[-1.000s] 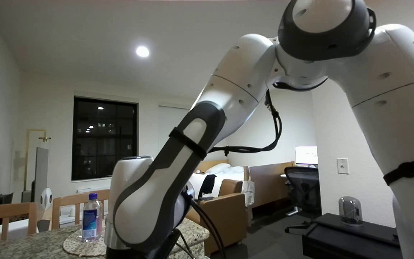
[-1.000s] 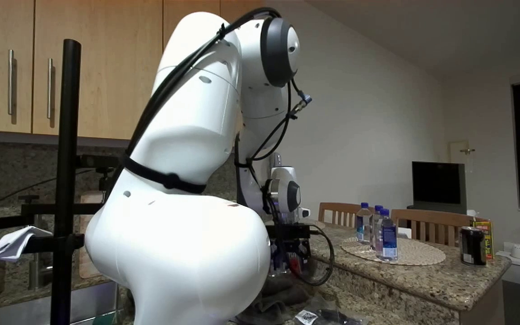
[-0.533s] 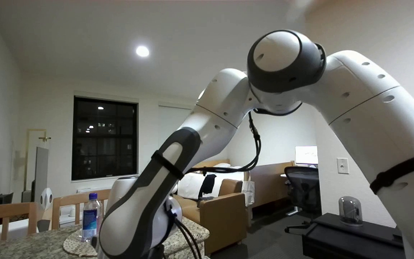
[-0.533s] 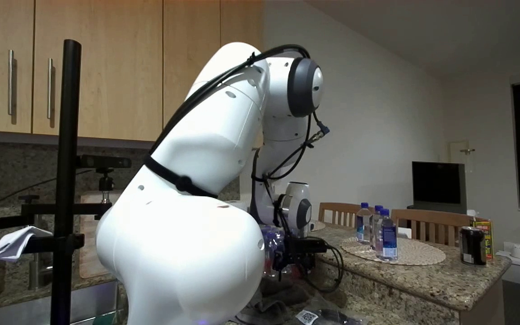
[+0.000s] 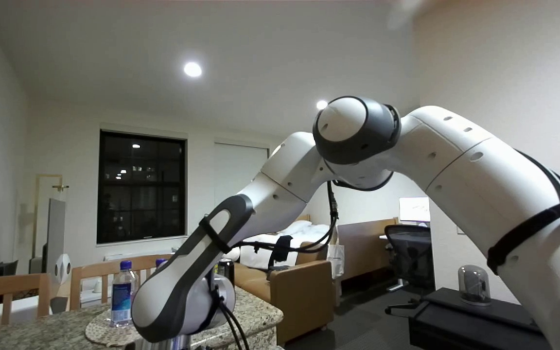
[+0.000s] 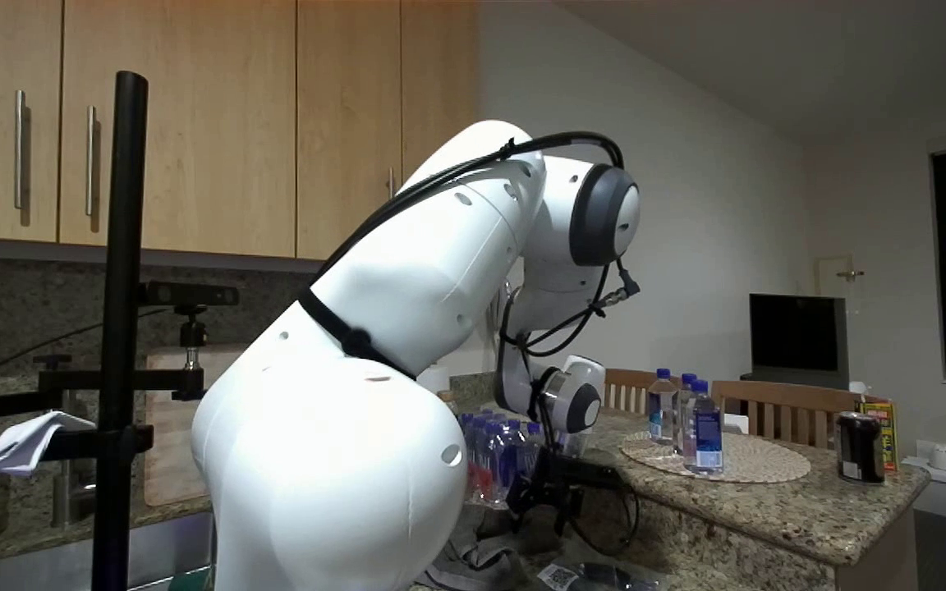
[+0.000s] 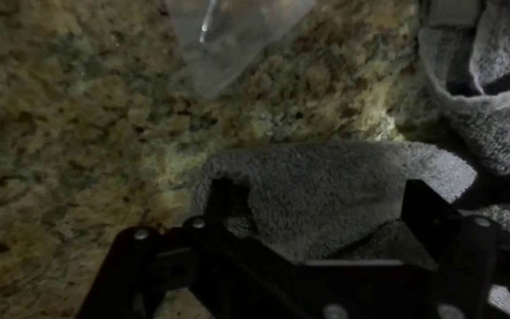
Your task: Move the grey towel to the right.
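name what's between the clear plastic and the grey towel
In the wrist view, speckled granite counter alone lies between the clear plastic and the grey towel.

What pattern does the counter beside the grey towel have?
The counter is mottled yellowish-brown with dark speckles; it shows best in the wrist view.

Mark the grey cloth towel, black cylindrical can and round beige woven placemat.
Grey cloth towel [image 7: 326, 190]: wrist view, on its broad fold.
Black cylindrical can [image 6: 861, 446]: in an exterior view, mid-body.
Round beige woven placemat [image 6: 760, 458]: in an exterior view, on its bare surface.
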`<state>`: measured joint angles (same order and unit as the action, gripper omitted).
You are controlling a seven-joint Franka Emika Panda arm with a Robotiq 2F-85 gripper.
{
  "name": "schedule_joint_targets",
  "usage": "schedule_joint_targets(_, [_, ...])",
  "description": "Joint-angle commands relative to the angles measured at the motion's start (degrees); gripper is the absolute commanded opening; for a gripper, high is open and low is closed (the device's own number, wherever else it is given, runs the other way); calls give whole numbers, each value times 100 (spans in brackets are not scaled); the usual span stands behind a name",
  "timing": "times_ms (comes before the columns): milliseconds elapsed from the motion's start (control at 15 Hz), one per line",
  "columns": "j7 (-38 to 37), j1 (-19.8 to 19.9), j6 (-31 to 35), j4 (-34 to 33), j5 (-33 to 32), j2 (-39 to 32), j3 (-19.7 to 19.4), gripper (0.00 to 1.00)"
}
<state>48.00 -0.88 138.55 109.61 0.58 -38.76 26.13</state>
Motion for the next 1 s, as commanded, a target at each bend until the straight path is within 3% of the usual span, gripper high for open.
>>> schedule_joint_targets(0, [548,30,-629,-323,288,-206,25,100])
schedule_joint_targets(67, [621,18,-747,-382,330,-231,26,100])
schedule_joint_targets(133, [682,15,-852,-439,404,-248,37,75])
schedule_joint_targets(200, [743,22,-964,-481,510,-258,50,74])
schedule_joint_targets(800, [787,2,-1601,-684,1304,-365,-64,15])
schedule_joint_targets(933, [593,-21,-1660,-780,1478,-394,-141,9])
